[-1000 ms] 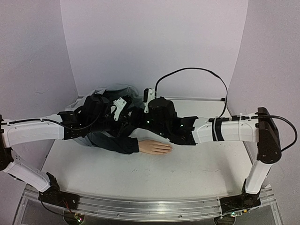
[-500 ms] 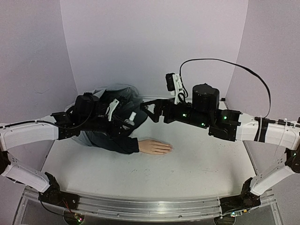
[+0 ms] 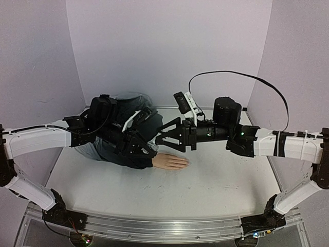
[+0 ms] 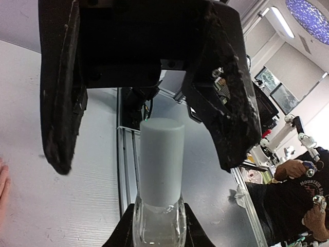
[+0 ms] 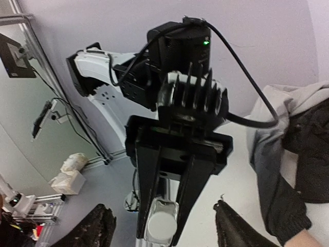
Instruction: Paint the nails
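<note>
Gripping the bottle (image 4: 159, 221) by its glass body, the left pincer (image 4: 159, 235) is closed on it and turns the cap (image 4: 162, 154) toward the right pincer (image 3: 165, 140). That one is spread wide and holds nothing, probably so it can take the cap off. The nails (image 3: 184, 163) lie on the table (image 3: 221, 182), at about 4 o'clock from the left pincer and 5 o'clock from the right one.

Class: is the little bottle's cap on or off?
On. The pale cap sits on the neck of the glass bottle; nothing has lifted it.
</note>
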Controlling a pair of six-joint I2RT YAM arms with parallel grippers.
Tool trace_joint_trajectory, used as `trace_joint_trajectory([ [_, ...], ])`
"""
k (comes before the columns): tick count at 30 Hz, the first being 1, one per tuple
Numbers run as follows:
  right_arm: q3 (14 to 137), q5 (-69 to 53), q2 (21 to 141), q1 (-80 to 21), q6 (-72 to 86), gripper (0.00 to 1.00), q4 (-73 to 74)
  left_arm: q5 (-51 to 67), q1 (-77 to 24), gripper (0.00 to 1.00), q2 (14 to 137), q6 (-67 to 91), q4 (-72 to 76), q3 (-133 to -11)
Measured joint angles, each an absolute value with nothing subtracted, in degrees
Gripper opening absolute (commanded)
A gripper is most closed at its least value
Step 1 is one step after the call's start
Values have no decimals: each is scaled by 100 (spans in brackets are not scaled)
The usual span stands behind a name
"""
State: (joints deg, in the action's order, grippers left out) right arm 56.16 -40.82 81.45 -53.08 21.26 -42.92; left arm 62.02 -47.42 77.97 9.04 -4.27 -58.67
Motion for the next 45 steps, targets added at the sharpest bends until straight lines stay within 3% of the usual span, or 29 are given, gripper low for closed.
trace_joint_trajectory([
  [4,5616,-4469,8355,-5308,2364,44,-4772,6386,-4807,0,7826,902,-427,-5881],
  [11,5616,-4814,8641,-5308,2709,26,-5207,6447,-4807,0,7826,884,-429,-5881],
  [16,5618,-4895,8742,-5308,2880,40,-5433,6447,-4807,0,7826,856,-427,-5881],
  [21,5618,-4910,8890,-5308,3020,40,-5537,6449,-4807,0,7841,808,-427,-5881],
  [25,5618,-4860,8890,-5308,3124,51,-5579,6458,-4807,0,7863,749,-427,-5881],
  [28,5618,-4823,8888,-5308,3183,52,-5588,6464,-4807,0,7883,742,-427,-5881],
  [42,5616,-4689,8777,-5275,3312,23,-5629,6482,-4807,0,7885,731,-427,-5881],
  [45,5618,-4716,8774,-5277,3332,13,-5669,6455,-4805,0,7885,731,-432,-5881],
])
